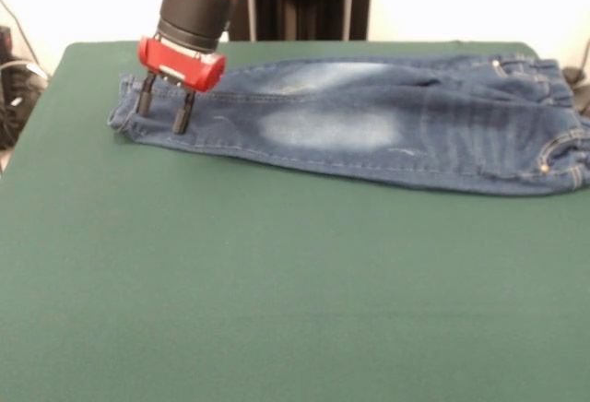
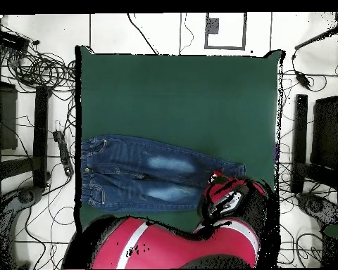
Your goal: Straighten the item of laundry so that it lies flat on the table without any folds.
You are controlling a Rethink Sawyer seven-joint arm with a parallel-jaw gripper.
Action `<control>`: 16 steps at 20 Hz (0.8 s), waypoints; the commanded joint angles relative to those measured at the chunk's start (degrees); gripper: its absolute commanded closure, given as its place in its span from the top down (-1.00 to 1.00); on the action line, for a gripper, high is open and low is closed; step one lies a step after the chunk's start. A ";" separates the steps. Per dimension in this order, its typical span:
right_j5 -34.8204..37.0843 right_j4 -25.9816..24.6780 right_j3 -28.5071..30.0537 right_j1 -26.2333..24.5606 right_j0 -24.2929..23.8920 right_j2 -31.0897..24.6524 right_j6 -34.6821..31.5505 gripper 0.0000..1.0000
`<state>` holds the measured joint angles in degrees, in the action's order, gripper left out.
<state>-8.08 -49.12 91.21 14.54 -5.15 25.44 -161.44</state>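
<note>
Across the far part of the plain dark green felt-like table (image 1: pixel 277 301), in the front view, the small pair of dark blue denim jeans (image 1: pixel 369 125) is seen stretched sideways, with the leg cuffs at the picture's left and the gathered waistband at the right, close to the table's edge. Pale faded patches are visible on both thighs. The legs are laid side by side and look mostly flat, though slight rumples are noticed near the cuffs and around the waistband. The red and black claw (image 1: pixel 165 107) is lowered onto the cuff end, its two dark fingers set apart at a moderate width, their tips at or just above the denim; nothing is gripped between them. For a good pull, the cuff should be pinched cleanly through a single layer and drawn outward along the leg's line, low over the felt, so that no new fold is dragged in.

From the overhead view, the jeans (image 2: pixel 151 172) are shown lying along the table's (image 2: pixel 179 91) lower half, waistband at the picture's left. The claw (image 2: pixel 224 197) is largely hidden beneath the arm's red housing there.
</note>
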 commanded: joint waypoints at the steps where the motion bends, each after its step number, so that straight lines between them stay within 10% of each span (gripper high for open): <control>1: -3.30 6.16 2.01 -7.38 2.53 -8.52 -4.82 1.00; 4: -7.38 6.61 1.03 -9.37 2.80 -7.31 -3.40 1.00; 5: -8.44 7.43 0.80 -9.98 3.19 -6.62 -3.07 -1.00; 16: -10.40 7.59 -0.92 -11.41 5.68 -3.21 -0.15 -1.00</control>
<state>-15.51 -45.63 91.14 10.98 -1.96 29.72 -161.44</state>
